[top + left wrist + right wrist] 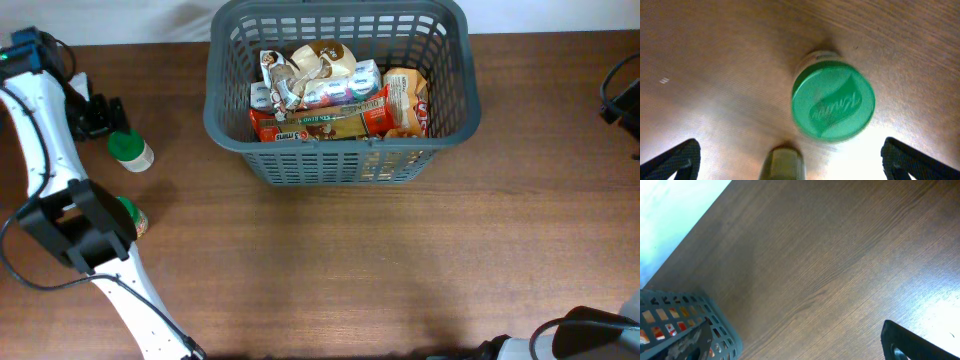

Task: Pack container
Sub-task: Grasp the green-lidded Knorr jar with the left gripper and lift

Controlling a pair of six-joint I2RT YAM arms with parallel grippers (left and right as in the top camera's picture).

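Your left gripper (790, 164) hangs with its jaws spread wide over the white plastic jar with the round green lid (833, 102). Centre that lid between the fingertips before closing, and avoid the second green-topped bottle (782, 159) crowding just beside it. The large dark grey slotted plastic basket (340, 168) stands well off to the hand's right, partly filled. Only a corner of your right gripper (910, 342) shows, so I cannot tell its state.

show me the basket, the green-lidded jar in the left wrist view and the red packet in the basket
grey shopping basket (340, 165): overhead view, front lattice wall
green-lidded jar (833, 102): left wrist view, middle of the lid
red packet (374, 116): overhead view, its right end
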